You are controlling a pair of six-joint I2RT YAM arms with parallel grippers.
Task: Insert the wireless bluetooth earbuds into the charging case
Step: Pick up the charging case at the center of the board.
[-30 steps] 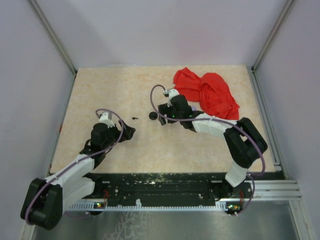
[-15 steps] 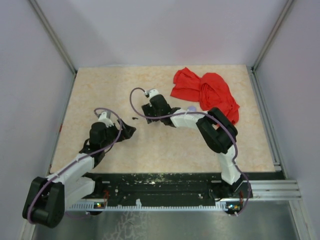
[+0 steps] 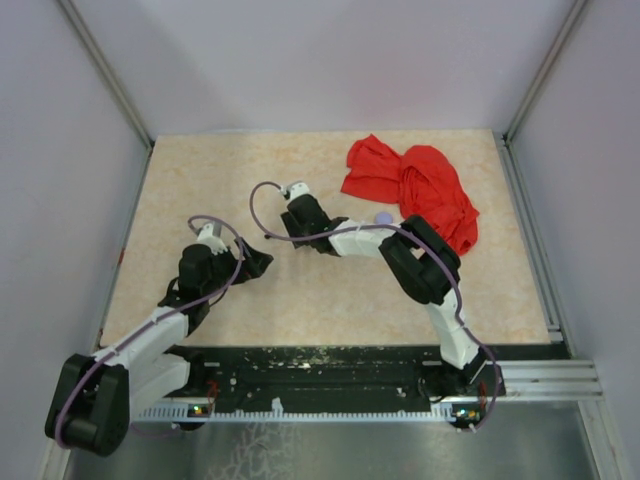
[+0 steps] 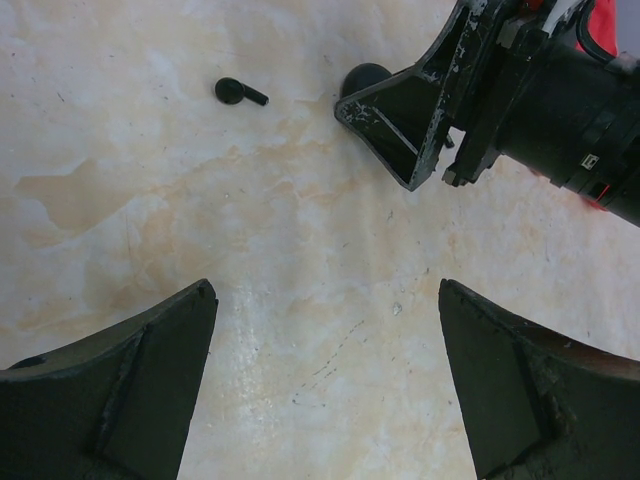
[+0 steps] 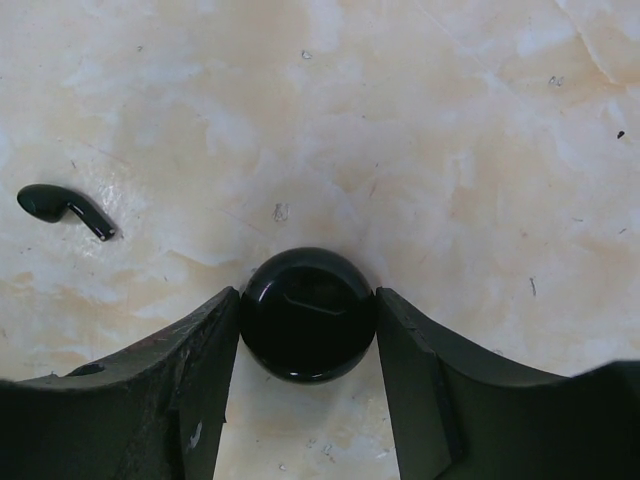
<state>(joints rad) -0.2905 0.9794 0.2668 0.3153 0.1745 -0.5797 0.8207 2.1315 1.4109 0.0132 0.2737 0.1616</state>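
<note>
Swung leftward since a second ago, right arm (image 3: 355, 238) crosses the marbled desk (image 3: 200, 180). Nearest, left jaws gape open. Beyond, right jaws pinch one glossy round charging case (image 5: 308, 315), with one stemmed black earbud (image 5: 65, 210) lying apart. Farthest lies one crumpled red cloth (image 3: 420, 190).

Quantities in view:
- One table (image 3: 200, 180).
- Two robot arms: one left arm (image 3: 150, 335) and one right arm (image 3: 420, 265).
- Two grippers: one left gripper (image 4: 325, 292) and one right gripper (image 5: 307, 297).
- One black earbud (image 4: 240, 92).
- One round black charging case (image 5: 305, 330).
- One red cloth (image 3: 410, 190).
- One small lavender disc (image 3: 383, 218).
</note>
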